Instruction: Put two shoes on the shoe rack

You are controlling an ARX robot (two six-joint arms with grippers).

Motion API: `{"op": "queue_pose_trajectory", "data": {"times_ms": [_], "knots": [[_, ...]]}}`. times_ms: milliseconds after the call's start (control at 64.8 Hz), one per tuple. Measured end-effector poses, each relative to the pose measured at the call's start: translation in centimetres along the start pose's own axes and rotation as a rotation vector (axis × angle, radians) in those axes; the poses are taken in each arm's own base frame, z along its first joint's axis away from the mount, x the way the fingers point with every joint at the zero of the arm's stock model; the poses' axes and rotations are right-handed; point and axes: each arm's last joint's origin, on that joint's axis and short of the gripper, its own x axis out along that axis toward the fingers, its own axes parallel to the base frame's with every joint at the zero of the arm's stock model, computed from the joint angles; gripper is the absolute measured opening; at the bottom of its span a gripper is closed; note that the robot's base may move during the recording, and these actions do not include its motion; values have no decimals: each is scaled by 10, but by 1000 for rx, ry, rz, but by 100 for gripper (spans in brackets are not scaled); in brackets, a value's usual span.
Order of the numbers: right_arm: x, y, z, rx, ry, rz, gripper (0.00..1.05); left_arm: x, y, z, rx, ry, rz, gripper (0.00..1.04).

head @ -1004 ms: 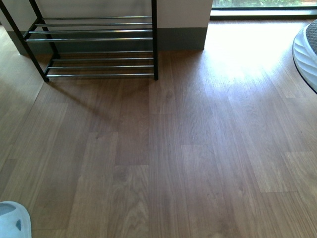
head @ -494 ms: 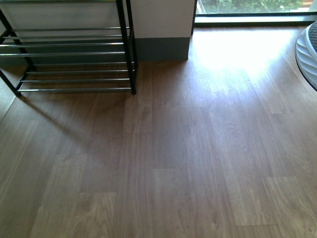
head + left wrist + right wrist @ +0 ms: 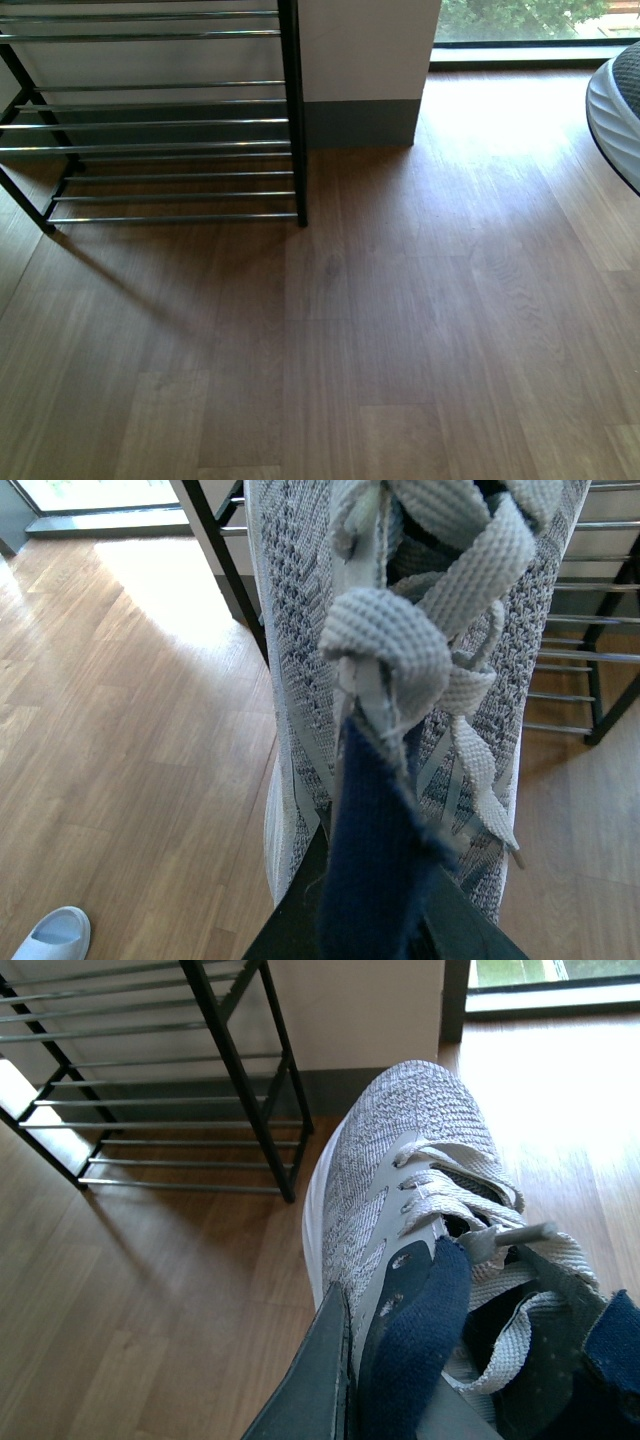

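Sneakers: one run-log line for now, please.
left gripper: shut on first sneaker | right gripper: shut on second sneaker | shoe rack: visible shelves bare

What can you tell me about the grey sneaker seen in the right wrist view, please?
The grey knit sneaker has a mottled woven upper, a white sole edge, flat pale grey laces threaded loosely through smooth grey eyelet strips, and navy lining at its opening. The right gripper has its fingers shut on that navy fabric, so the shoe appears to hang above the wood floor, its toe pointing towards the wall beside the shoe rack. Nothing else is seen touching it.
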Motion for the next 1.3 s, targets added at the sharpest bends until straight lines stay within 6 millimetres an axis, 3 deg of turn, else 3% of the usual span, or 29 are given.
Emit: {"op": "queue_pose_trajectory", "data": {"times_ms": [1297], "knots": [[0, 0, 0, 0, 2, 2, 1, 1, 1, -2, 3, 6, 9, 3]]}}
